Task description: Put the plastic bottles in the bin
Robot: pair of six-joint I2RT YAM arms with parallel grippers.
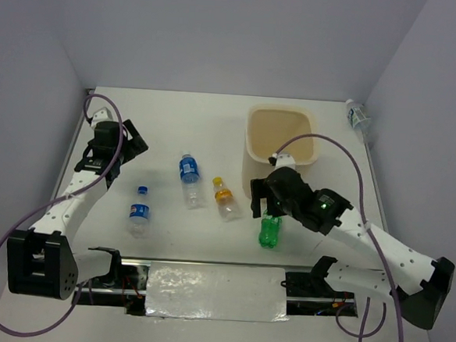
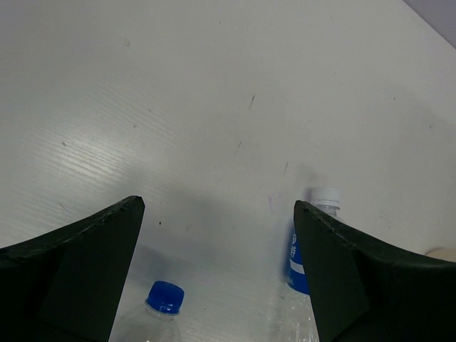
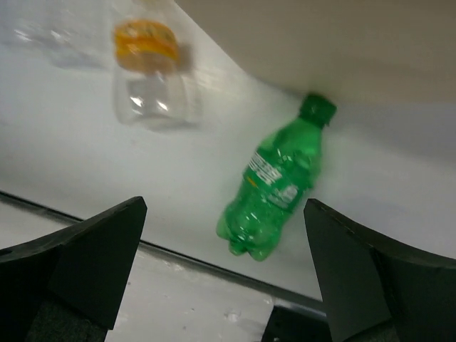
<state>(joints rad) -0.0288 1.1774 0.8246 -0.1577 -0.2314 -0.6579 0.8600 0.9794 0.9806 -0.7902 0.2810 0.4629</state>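
Status, left to right: left gripper (image 2: 217, 205) sits at the table's (image 1: 177, 120) 9 o'clock, jaws wide apart with nothing between them, idle over bare surface. At its 5 o'clock lies a blue-capped bottle (image 1: 139, 212), clear with a blue label, on its side. Next over, near table centre, is the second blue-labelled bottle (image 1: 188, 176), white cap, also lying flat. Just at its 4 o'clock is the orange-labelled bottle (image 1: 224, 198), yellow cap pointing to 12. Then the green bottle (image 1: 269, 230), flat on the table at the bin's 6 o'clock, with its cap up against the foot of the bin wall in the wrist view. Right gripper (image 3: 224, 205) hangs over it, jaws spread wide, bottle framed between them but not touched; not gripping anything. Bin (image 1: 270, 127) stands at roughly 1 o'clock from table centre, and the part of its inside I can see holds no bottles. Fifth bottle, the clear white-capped one (image 1: 357, 115), is off at the bin's 2 o'clock by the right wall, well apart from the rest. My read: 0 of 5 binned, all five still out. Green looks first in the queue, with the right arm lined up for the pick. The far one by the wall will likely be the awkward reach.
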